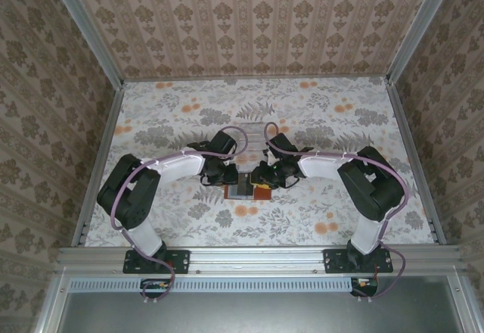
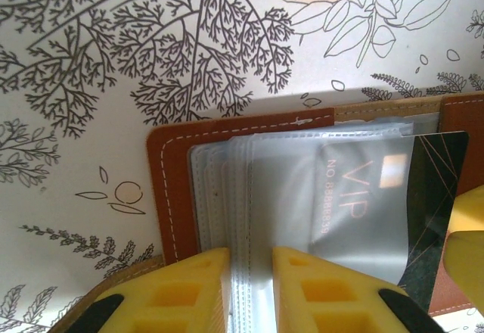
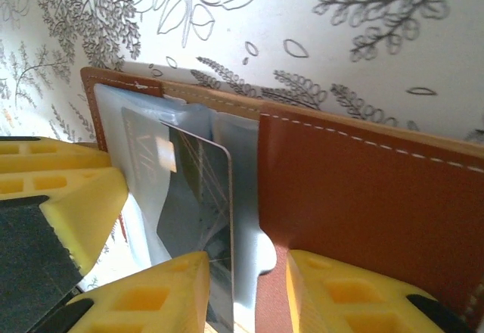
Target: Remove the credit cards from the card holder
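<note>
Left gripper [image 2: 251, 287]: clenched on the card holder's [image 2: 170, 189] clear sleeves [image 2: 219, 189]; pin it flat.
Right gripper [image 3: 248, 295]: straddles the credit card [image 3: 198, 197]; you can't tell whether it bites.
Pull: straight out, slowly.

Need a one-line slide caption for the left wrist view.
Left gripper pinches the clear sleeves of a reddish-brown leather card holder; a grey-and-black plastic VIP credit card sticks out of one.

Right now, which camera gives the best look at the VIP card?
The left wrist view: the VIP card faces the lens, its lettering readable through a clear sleeve. The right wrist view catches it at a steep slant. In the top view the card holder is tiny and the card shows only as a small dark patch.
</note>
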Robot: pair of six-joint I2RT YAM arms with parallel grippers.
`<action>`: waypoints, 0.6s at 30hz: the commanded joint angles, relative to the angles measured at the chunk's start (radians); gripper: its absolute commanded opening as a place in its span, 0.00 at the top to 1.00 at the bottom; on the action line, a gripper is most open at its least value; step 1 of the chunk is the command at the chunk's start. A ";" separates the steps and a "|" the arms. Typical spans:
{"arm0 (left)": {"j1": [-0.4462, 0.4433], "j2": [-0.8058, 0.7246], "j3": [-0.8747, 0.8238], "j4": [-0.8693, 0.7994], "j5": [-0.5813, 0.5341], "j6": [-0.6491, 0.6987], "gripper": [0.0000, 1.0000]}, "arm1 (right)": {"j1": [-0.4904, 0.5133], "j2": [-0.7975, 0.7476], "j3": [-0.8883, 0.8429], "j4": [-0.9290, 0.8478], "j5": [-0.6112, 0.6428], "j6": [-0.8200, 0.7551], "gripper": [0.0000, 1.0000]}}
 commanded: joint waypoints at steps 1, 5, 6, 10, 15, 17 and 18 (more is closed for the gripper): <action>-0.003 0.061 -0.020 -0.045 -0.019 0.018 0.79 | 0.003 0.029 0.023 0.042 -0.051 0.016 0.67; -0.006 0.066 -0.017 -0.045 -0.017 0.019 0.79 | 0.003 0.036 0.022 0.071 -0.075 0.028 0.69; -0.004 0.066 -0.017 -0.045 -0.017 0.017 0.79 | 0.003 0.037 0.021 0.076 -0.079 0.028 0.69; -0.005 0.063 -0.017 -0.045 -0.021 0.017 0.79 | 0.003 0.037 0.022 0.084 -0.086 0.028 0.73; -0.006 0.060 -0.015 -0.047 -0.022 0.015 0.79 | 0.004 0.031 0.021 0.082 -0.084 0.023 0.78; -0.005 0.058 -0.014 -0.047 -0.022 0.015 0.79 | 0.003 0.032 0.020 0.083 -0.084 0.023 0.79; -0.005 0.057 -0.015 -0.047 -0.023 0.015 0.79 | 0.003 0.032 0.020 0.084 -0.085 0.023 0.81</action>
